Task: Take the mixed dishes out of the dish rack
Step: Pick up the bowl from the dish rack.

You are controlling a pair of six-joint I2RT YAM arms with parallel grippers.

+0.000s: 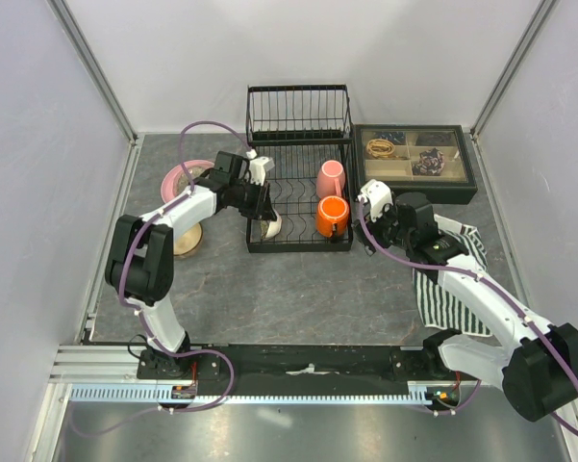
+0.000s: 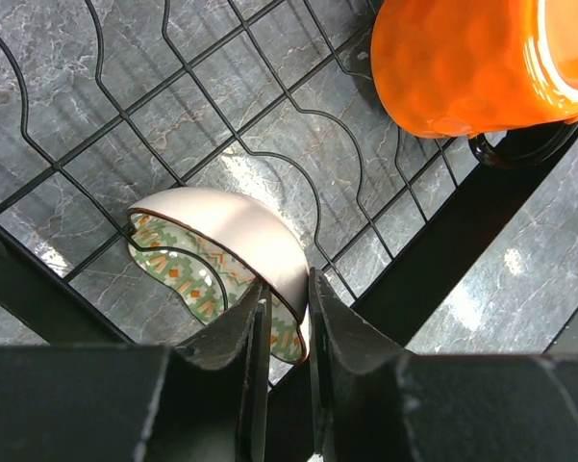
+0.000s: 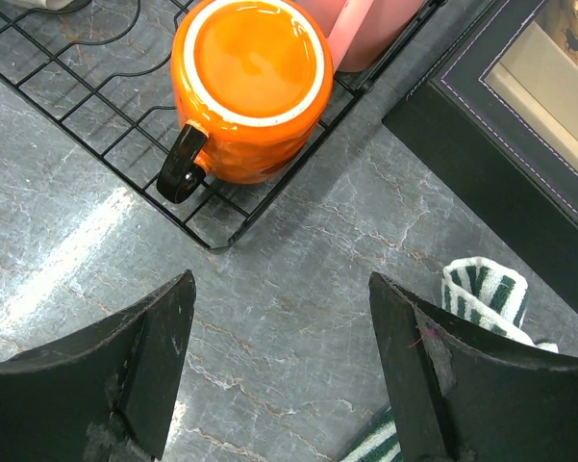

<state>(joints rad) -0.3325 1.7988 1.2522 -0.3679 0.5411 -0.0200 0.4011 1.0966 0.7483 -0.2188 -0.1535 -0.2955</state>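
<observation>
Midway, left claw (image 2: 287, 300) clamps the bowl (image 2: 240, 236) by its rim in the rack (image 1: 308, 246), right claw (image 3: 281, 294) released; orange mug (image 1: 332, 217), pink mug (image 1: 330, 178) wait inside, a plate (image 1: 173, 179) lies out left.

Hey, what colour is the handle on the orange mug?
Glossy black handle on the orange mug; it shows best in the right wrist view.
</observation>
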